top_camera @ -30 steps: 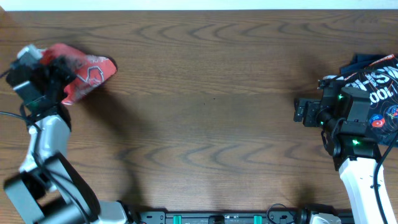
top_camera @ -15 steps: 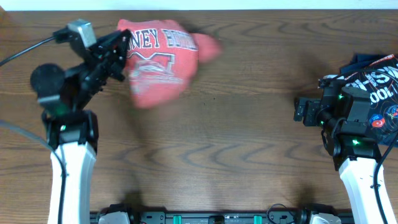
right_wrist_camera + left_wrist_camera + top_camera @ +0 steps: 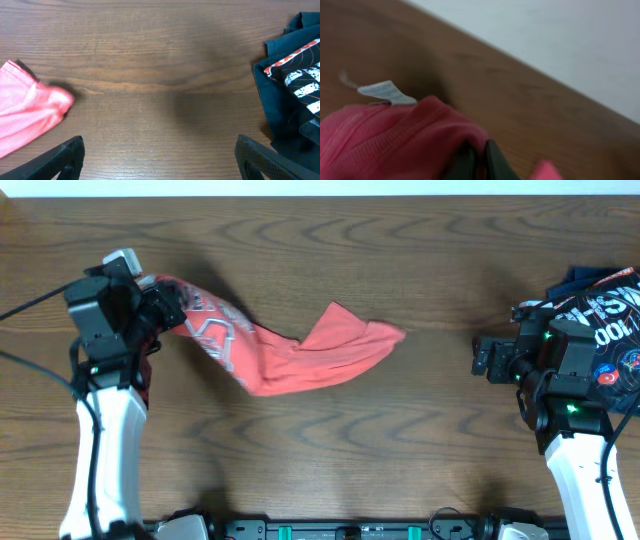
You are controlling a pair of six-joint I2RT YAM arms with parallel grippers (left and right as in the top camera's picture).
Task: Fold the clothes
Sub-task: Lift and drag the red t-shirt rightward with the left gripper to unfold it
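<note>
In the left of the frame, the left hand (image 3: 168,310) is clamped tight on one end of the red-orange T-shirt (image 3: 300,355), which stretches rightward toward the centre of the surface (image 3: 330,460). The right hand (image 3: 487,358) gapes wide, empty, beside navy garments (image 3: 610,300).

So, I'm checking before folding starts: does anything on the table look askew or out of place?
The red-orange T-shirt is not laid flat: it trails as a twisted, bunched strip from the left end effector, shut on its collar end, toward the middle. Also, dark navy garments sit heaped at the right edge.
</note>
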